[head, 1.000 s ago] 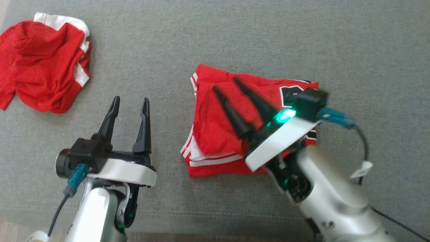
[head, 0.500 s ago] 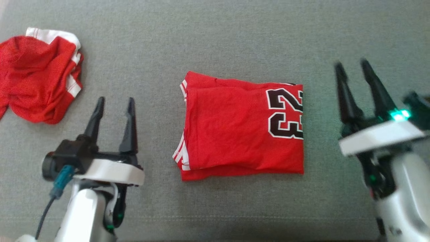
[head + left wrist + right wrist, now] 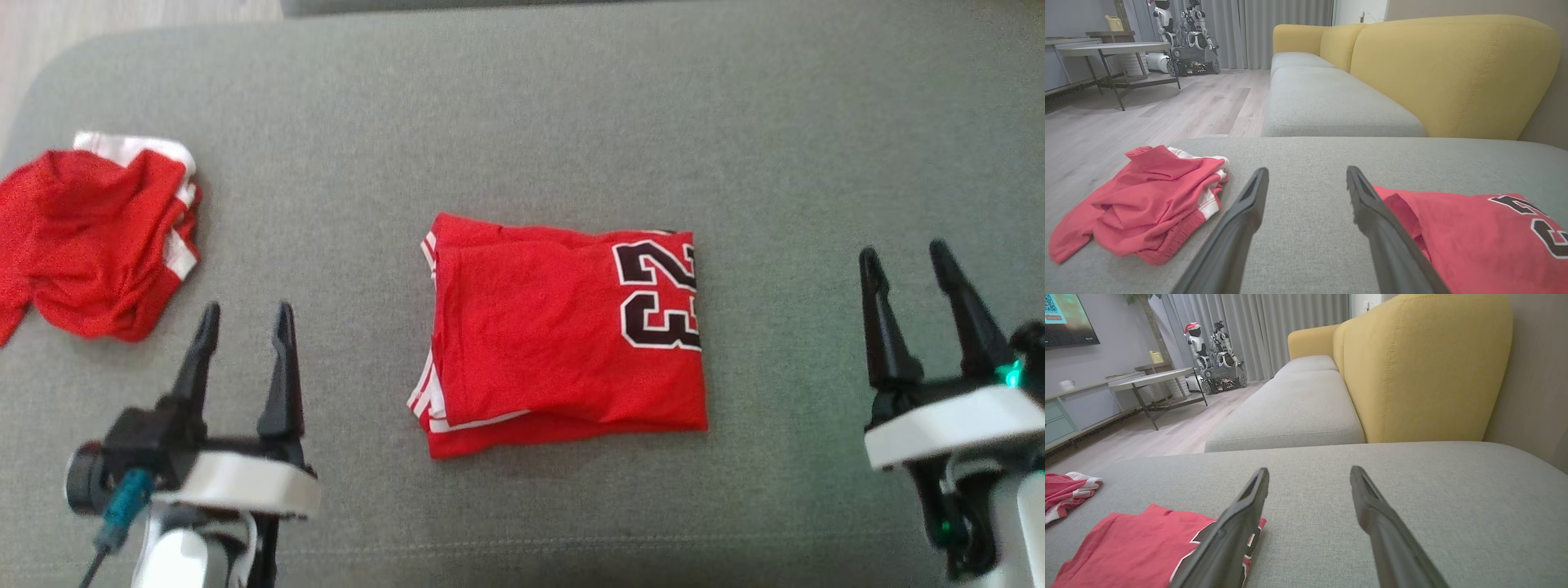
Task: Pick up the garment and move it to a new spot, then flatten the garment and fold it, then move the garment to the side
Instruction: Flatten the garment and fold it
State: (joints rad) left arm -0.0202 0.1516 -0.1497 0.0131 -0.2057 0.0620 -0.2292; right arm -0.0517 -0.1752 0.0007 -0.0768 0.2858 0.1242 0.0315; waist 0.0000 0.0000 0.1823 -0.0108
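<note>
The garment [image 3: 563, 331], a red jersey with a black "23", lies folded into a neat rectangle at the middle of the grey cushion [image 3: 531, 122]. It also shows at the right of the left wrist view [image 3: 1474, 241] and at the lower left of the right wrist view [image 3: 1135, 547]. My left gripper [image 3: 242, 314] stands open to the garment's left, nothing between its fingers [image 3: 1245, 212]. Open and empty too, my right gripper [image 3: 902, 255] stands well off to the garment's right, apart from it.
A second red garment with white trim [image 3: 90, 237] lies crumpled at the cushion's left end [image 3: 1147, 204]. Beyond are a yellow sofa back [image 3: 1449, 69], more grey seat cushions, wooden floor, a low table [image 3: 1114, 49] and another robot [image 3: 1188, 36].
My right gripper has lifted off the folded garment and swung out to its right, staying open. The head camera has shifted, so the whole scene sits lower. The left gripper stays open.
</note>
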